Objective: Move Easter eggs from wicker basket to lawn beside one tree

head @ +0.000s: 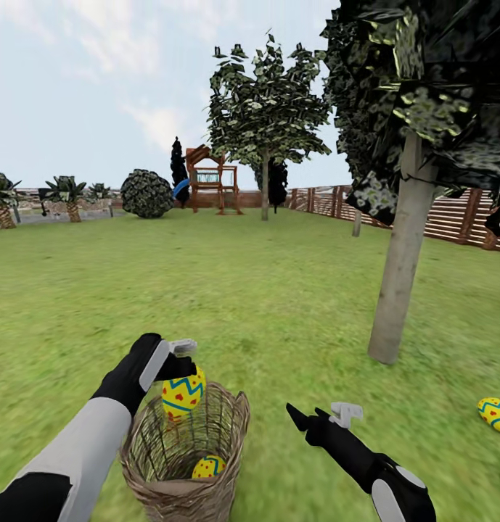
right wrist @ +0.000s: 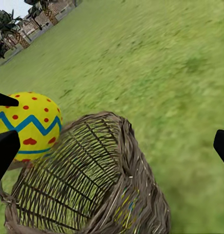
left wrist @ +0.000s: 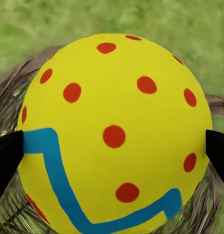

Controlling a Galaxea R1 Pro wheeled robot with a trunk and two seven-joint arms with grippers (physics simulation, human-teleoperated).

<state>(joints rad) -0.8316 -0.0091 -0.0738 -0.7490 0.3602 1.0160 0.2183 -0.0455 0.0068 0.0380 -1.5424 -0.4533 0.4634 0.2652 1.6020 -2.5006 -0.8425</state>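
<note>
Wicker basket (head: 183, 464) stands on the lawn (head: 279, 304), near the robot. One Easter egg (head: 207, 467) lies inside at the bottom. A second egg (head: 182, 394) is above the basket's rim, clamped between the fingers of the left pincer (head: 183, 370); in the left wrist view both fingertips (left wrist: 6, 155) press its sides. Third egg (head: 496, 414) lies on the grass, right of the pale-trunked tree (head: 400, 261). Right pincer (head: 322, 415) spread wide, holding nothing, just beside the basket.
</note>
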